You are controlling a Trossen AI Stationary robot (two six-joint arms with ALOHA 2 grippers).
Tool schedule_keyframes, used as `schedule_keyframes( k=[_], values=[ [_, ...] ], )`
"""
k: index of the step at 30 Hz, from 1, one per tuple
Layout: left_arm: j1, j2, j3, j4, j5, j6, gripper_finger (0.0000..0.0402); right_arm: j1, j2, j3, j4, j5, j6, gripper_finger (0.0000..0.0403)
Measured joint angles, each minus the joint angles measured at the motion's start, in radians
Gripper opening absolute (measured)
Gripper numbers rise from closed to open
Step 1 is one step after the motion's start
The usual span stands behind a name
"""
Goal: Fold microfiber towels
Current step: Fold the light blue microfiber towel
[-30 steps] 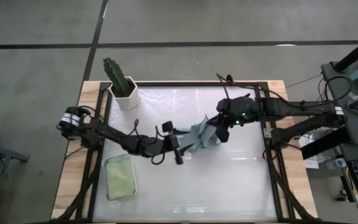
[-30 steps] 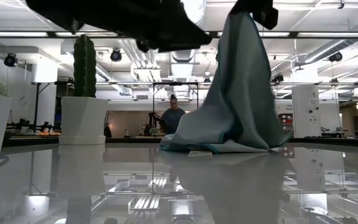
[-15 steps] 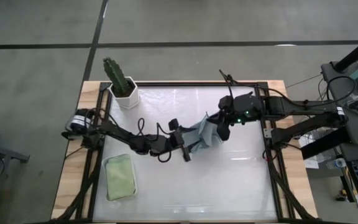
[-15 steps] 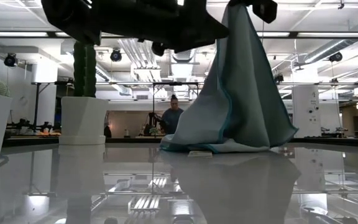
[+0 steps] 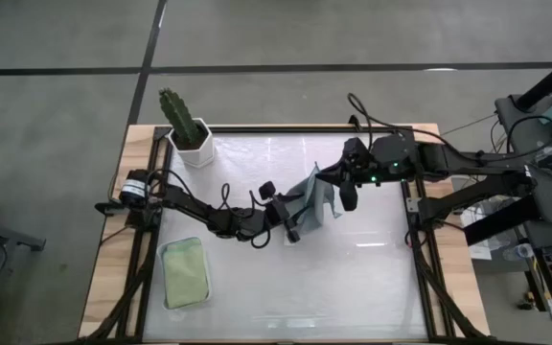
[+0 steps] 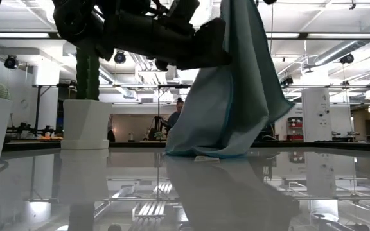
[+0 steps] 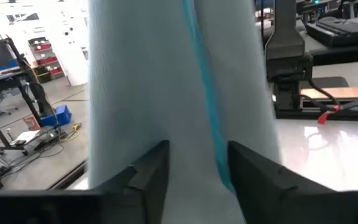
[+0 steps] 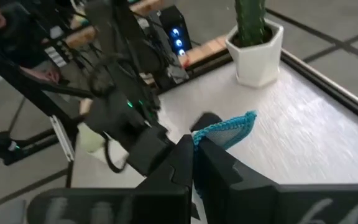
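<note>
Seen from above, the pale blue towel (image 5: 312, 198) hangs bunched near the middle of the counter (image 5: 372, 278), strung between two tools: the right tool (image 5: 334, 177) pinches its upper corner at about two o'clock from the cloth, and the left tool (image 5: 293, 222) reaches in at about eight o'clock, against its lower edge. A sage green towel (image 5: 186, 272) already lies folded at the counter's seven o'clock corner, with a potted cactus (image 5: 186, 126) at eleven o'clock. From counter height, the pale blue towel (image 6: 227, 90) drapes steeply from above, its hem just resting on the glossy surface, while the left arm crosses in front at about ten o'clock. The left wrist view shows the cloth filling the gap between the left tool's fingers (image 7: 149, 171), which stand apart on either side of a teal-stitched edge; whether they have bitten yet I cannot tell. The right wrist view shows the right tool (image 8: 194, 158) clenched on a teal-hemmed corner (image 8: 224, 130). To do this step well, the left tool should probably close on a single layer right at the hem, not a bunch, and both tools should then draw apart level, so the cloth spreads flat before folding.
</note>
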Motion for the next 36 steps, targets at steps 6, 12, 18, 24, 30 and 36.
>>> schedule_keyframes(
  k=[6,12,18,24,30,36],
  values=[
    [0.005,0.0,-0.004,-0.037,-0.005,-0.001,0.0045,0.014,-0.002,0.054,-0.004,0.0,-0.016,0.0008],
    [-0.001,-0.019,-0.006,-0.087,-0.006,0.021,0.0003,0.028,-0.003,0.072,-0.015,-0.002,-0.027,0.0008],
    [-0.05,-0.211,-0.007,-0.349,0.025,0.07,0.0,0.033,-0.005,0.094,-0.146,-0.002,-0.058,0.0008],
    [-0.072,-0.471,0.002,-0.704,0.402,-0.043,0.0,0.07,-0.005,0.106,-0.223,-0.126,-0.097,0.0008],
    [-0.083,-0.655,-0.003,-0.816,0.719,-0.13,0.0,0.183,-0.005,0.106,-0.198,-0.216,-0.14,0.0008],
    [-0.076,-0.725,-0.019,-0.905,0.757,-0.174,0.0,0.279,-0.004,0.087,-0.208,-0.118,-0.151,0.0008]
  ],
)
